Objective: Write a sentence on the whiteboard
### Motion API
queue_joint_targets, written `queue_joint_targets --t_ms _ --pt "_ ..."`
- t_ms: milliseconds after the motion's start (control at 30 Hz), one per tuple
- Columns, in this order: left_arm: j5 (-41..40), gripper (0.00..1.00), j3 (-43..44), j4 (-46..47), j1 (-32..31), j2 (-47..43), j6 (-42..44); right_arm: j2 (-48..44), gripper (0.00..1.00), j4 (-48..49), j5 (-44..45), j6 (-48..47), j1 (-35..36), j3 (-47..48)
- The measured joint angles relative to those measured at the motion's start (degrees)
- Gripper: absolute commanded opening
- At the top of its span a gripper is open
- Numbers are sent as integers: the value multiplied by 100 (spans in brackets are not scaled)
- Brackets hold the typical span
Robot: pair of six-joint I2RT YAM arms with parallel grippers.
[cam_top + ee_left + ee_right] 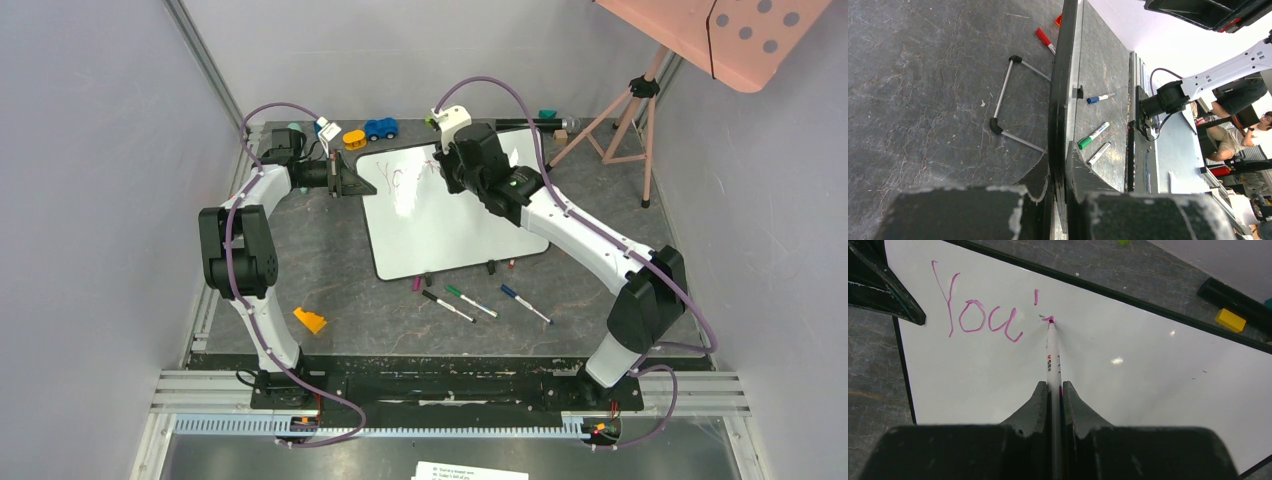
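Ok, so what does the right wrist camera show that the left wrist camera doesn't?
Only the right wrist view shows the pink-purple handwritten letters "You'" on the glossy white, black-framed whiteboard, and the white marker pen held in the right jaws, its tip on the board. Only the left wrist view shows the loose blue-capped marker, green-capped marker and red-capped marker. Both show the whiteboard, edge-on between the left jaws in the left view.

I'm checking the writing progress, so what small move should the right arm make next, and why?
Probably drag the pink marker tip slightly rightward to begin the next letter: its tip touches the whiteboard just right of the written You', the right gripper grips it, and the left gripper clamps the board's edge.
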Motion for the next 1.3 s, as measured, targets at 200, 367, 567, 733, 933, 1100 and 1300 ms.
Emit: queue_joint_targets --t_ms 200,367,567,733,933,1100,1300 --pt "0 2 0 2 0 0 0 11 0 13 26 2 -52 59" --pt "0 2 0 0 0 0 0 11 0 15 20 2 -59 61" --pt "4 2 0 0 0 0 0 -39 0 35 -96 0 -96 33" --pt "11 2 0 0 -2 0 2 -299 0 66 -103 0 -190 -232" --pt "13 2 0 0 -2 0 2 -592 0 90 -118 -2 -236 -472" --pt "13 2 0 -2 -2 0 2 -608 0 140 -264 0 -236 -498" --pt "13 2 0 -2 -2 0 2 -579 0 157 -400 0 -234 -498"
